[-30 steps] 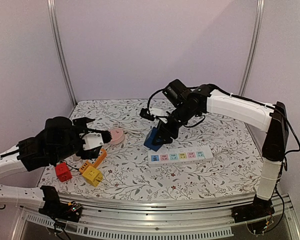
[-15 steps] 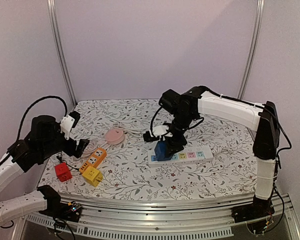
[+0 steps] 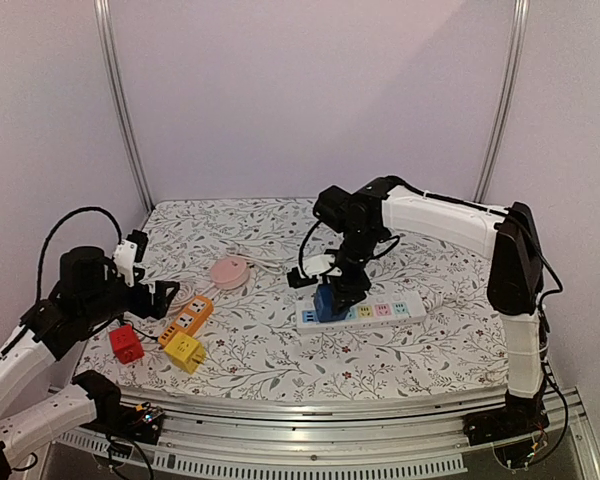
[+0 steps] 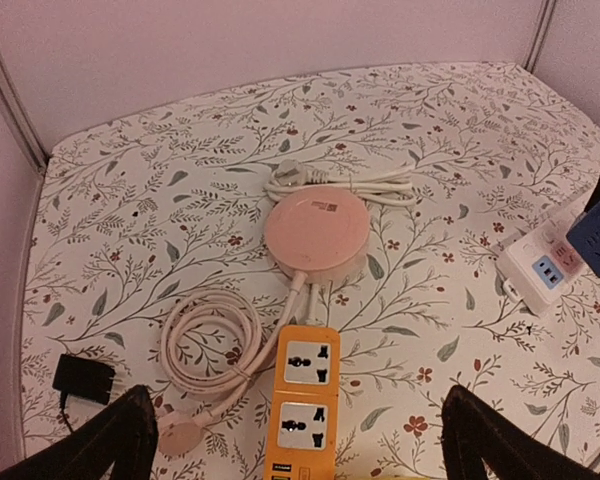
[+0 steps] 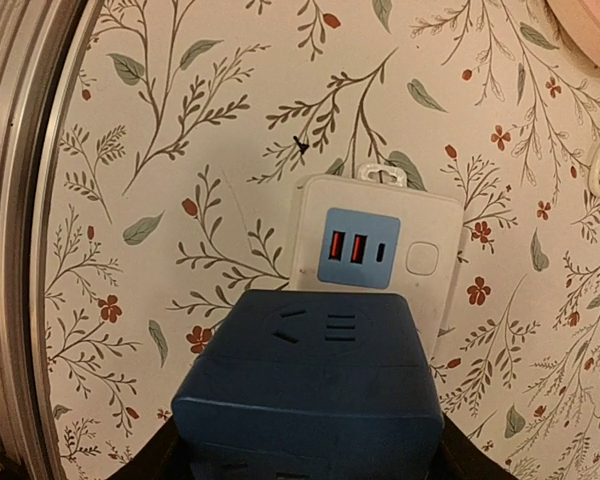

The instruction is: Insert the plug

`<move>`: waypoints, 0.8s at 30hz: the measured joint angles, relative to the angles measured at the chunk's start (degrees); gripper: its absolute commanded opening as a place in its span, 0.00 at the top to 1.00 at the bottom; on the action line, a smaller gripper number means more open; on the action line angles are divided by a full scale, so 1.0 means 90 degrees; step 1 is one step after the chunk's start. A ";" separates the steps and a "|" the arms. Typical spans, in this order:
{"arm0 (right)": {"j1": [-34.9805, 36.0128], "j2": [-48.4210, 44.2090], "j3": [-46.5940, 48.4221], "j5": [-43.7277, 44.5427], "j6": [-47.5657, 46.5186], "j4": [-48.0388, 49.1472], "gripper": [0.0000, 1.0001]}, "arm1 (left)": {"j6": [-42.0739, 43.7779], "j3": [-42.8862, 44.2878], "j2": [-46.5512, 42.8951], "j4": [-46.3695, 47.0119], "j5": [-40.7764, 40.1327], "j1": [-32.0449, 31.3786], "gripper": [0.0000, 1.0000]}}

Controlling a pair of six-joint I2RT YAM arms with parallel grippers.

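Over the left end of the strip, the plug has come down from off to the side, with the right gripper tight on it. Far off, the left gripper has pulled back, fingers wide. Pushing it in looks like the next job

- The right gripper reaches down from above and clamps the blue plug.
- The plug sits on the left end of the white power strip. Can't tell from up here if it's fully seated.
- The left gripper hangs over the left side of the floral table, well away from the strip.
- Just below it are a red cube, an orange strip and a yellow cube.
- The pink hub lies between the two grippers, with a white cable running off to the right.
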 measured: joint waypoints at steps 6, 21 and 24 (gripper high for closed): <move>0.0000 0.0440 0.0308 0.0117 0.0027 -0.0051 1.00 | -0.0066 0.0000 -0.0151 0.0095 0.0282 0.0097 0.01; -0.0012 0.0481 0.0396 0.0260 0.0097 -0.0129 1.00 | -0.0087 0.0000 -0.0148 0.0119 0.0442 0.0131 0.01; -0.0012 0.0491 0.0413 0.0306 0.0129 -0.0146 1.00 | -0.0087 0.0000 -0.0148 0.0121 0.0444 0.0136 0.01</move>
